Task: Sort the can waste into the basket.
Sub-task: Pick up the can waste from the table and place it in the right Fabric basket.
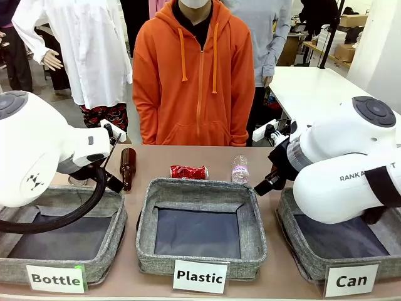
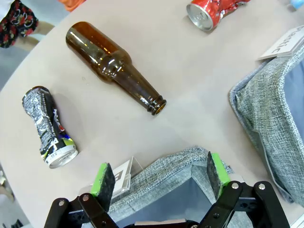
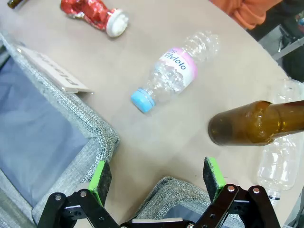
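A crushed red can (image 1: 188,172) lies on the table behind the middle basket; it also shows far off in the left wrist view (image 2: 213,12) and the right wrist view (image 3: 92,12). A dented black can (image 2: 47,128) with a silver top lies on its side left of my left gripper (image 2: 159,175), which hangs open and empty over a corner of the "Bottle" basket (image 2: 180,166). The grey "Can" basket (image 1: 287,219) stands at the front right. Over its back left corner my right gripper (image 3: 156,178) is open and holds nothing.
A brown glass bottle (image 2: 114,66) lies between the two cans, and a second brown bottle (image 3: 256,126) lies near the right gripper. Clear plastic bottles (image 3: 175,71) (image 3: 280,161) lie on the table. The "Plastic" basket (image 1: 147,213) stands in the middle. A person in an orange hoodie (image 1: 194,75) stands at the far side.
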{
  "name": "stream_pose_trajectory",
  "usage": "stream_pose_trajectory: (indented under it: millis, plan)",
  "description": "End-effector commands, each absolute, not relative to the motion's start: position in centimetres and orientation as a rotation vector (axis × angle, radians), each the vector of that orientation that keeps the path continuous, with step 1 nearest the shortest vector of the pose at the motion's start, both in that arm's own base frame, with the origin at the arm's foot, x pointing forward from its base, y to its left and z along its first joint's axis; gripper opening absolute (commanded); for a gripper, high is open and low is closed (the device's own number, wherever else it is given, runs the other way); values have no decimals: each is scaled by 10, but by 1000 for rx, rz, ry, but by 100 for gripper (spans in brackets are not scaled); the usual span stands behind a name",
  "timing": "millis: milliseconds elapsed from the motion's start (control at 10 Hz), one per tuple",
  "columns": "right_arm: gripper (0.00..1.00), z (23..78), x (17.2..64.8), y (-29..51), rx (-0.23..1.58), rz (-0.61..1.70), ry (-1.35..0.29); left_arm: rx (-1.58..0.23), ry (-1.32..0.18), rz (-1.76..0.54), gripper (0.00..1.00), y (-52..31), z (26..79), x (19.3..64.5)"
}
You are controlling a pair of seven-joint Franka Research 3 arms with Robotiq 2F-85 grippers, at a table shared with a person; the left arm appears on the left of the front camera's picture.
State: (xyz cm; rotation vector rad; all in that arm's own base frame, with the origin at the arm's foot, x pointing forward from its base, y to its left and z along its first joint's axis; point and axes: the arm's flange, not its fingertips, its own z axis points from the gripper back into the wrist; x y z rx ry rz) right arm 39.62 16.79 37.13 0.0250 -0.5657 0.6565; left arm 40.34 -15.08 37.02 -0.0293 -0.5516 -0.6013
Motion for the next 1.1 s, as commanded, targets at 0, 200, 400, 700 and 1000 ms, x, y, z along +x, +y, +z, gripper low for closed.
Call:
stream_pose_trajectory:
  millis: [0,200,400,700,1000]
  plan:
    - [100,371,396,168,25,656,-566,-29,-552,-601,100,-151,370,403]
    - [100,371,396,168,25,656,-566,-29,-552,-601,100,-151,370,403]
    - [100,371,396,168,25,656,-566,-29,-552,-601,100,-151,370,403]
    - [100,371,396,168,25,656,-566,-29,-552,-601,100,-151,370,403]
    - [100,371,396,168,25,657,-566,-29,-552,-601,100,-151,370,403]
